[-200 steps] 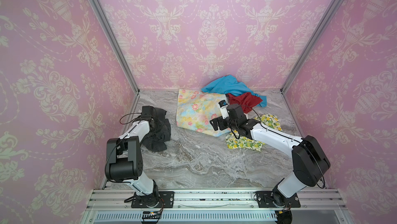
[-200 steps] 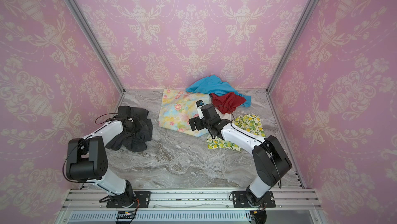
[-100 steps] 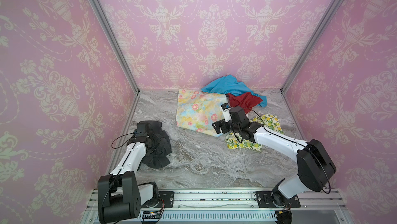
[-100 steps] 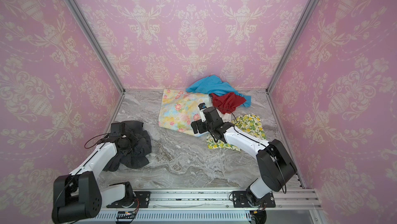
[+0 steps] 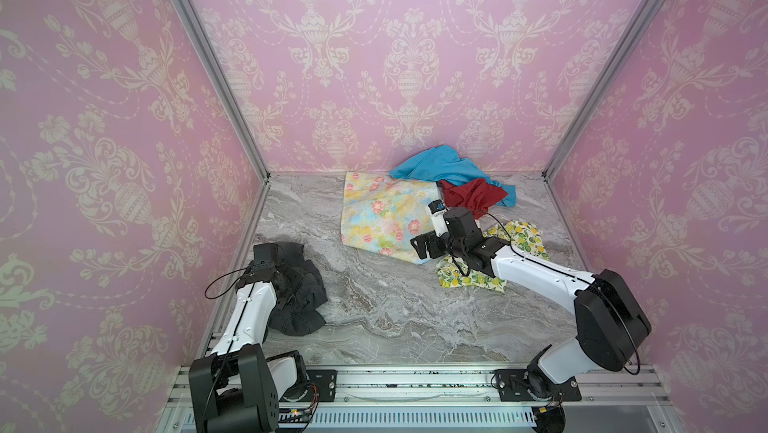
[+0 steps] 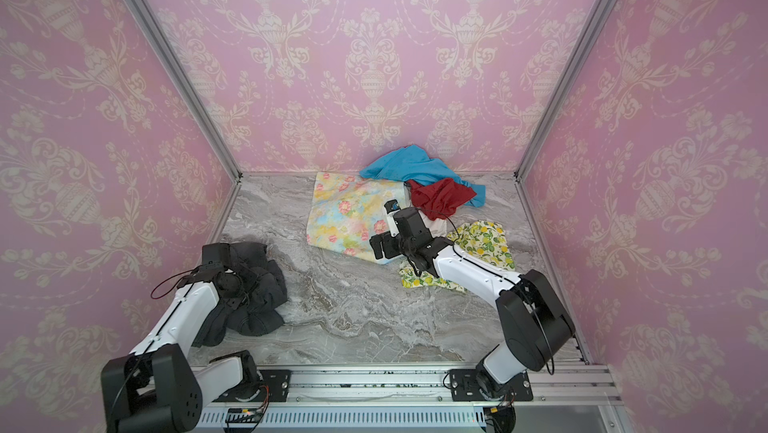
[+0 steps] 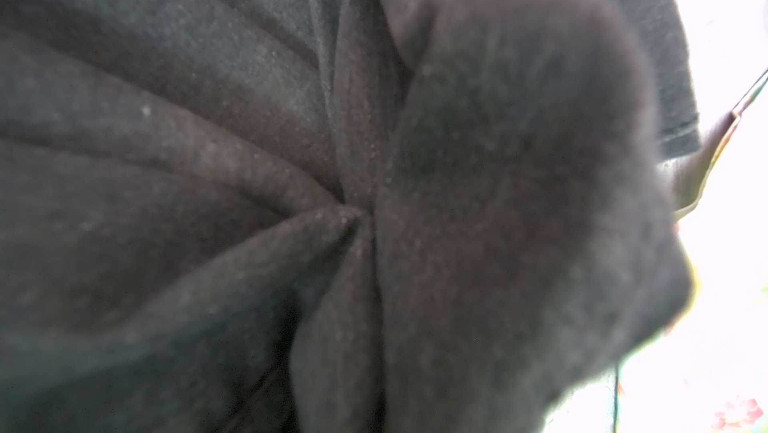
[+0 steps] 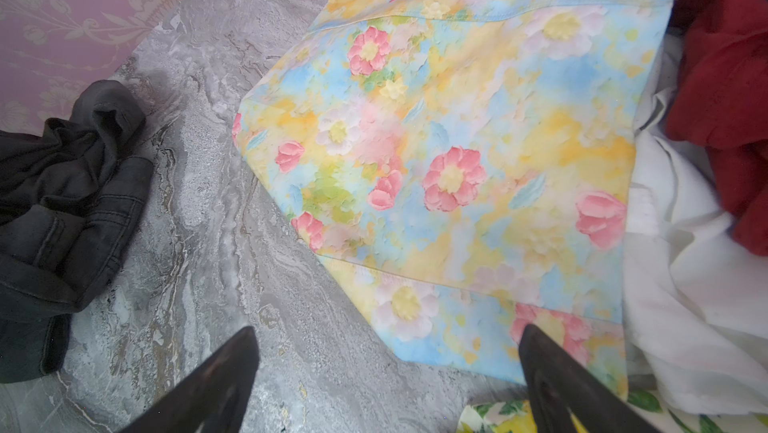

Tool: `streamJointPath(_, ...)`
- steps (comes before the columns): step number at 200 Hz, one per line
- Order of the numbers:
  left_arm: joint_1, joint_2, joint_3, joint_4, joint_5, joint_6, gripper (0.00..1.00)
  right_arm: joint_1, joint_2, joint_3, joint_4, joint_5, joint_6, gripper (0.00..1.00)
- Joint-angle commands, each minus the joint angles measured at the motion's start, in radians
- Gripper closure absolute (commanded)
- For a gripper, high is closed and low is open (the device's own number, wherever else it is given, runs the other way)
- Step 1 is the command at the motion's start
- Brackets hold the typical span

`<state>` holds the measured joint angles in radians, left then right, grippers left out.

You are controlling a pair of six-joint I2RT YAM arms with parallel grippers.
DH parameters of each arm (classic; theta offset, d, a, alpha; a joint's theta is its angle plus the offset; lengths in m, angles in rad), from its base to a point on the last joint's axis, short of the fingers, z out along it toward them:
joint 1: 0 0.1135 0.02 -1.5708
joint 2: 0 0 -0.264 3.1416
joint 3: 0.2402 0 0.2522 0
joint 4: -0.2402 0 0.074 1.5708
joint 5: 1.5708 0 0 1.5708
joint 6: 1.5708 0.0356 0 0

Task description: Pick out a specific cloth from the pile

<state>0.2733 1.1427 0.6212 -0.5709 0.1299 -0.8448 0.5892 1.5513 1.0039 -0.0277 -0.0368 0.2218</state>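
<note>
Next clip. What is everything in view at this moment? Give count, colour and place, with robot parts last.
black cloth: 1, black to charcoal, bunched at the table's left edge, apart from the other cloths
floral cloth: 1, pastel yellow, blue and pink, spread at the back middle
blue cloth: 1, bright blue, against the back wall
red cloth: 1, dark red, overlapping the blue cloth
white cloth: 1, white, between floral and red cloths
lemon-print cloth: 1, yellow-green print, under the right arm
table: 1, grey marble
walls: 3, pink patterned
left gripper: 1, black, sunk in the black cloth, jaws hidden
right gripper: 1, black, open, at the floral cloth's near edge
</note>
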Motion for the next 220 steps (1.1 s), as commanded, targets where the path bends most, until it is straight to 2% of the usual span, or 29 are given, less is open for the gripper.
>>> streamJointPath(1,0.020,0.031,0.000,-0.155,-0.023,0.014,0.52,-0.006,-0.020,-0.001,-0.003,0.000,0.013,0.01)
streamJointPath(18,0.020,0.032,0.038,-0.177,-0.029,0.038,0.38,-0.006,-0.009,0.020,-0.024,0.001,0.009,0.01)
streamJointPath(61,0.020,0.005,0.104,-0.221,-0.034,0.071,0.22,-0.007,0.022,0.073,-0.061,0.010,-0.010,0.01)
streamJointPath(93,0.015,-0.010,0.179,-0.255,-0.018,0.070,0.01,-0.012,0.047,0.111,-0.084,0.012,-0.020,0.01)
streamJointPath(157,-0.047,-0.016,0.312,-0.302,-0.057,0.068,0.01,-0.041,0.059,0.160,-0.116,-0.012,-0.032,0.00)
streamJointPath(220,-0.079,0.001,0.452,-0.379,-0.135,0.158,0.01,-0.075,0.016,0.161,-0.140,-0.019,-0.036,0.00)
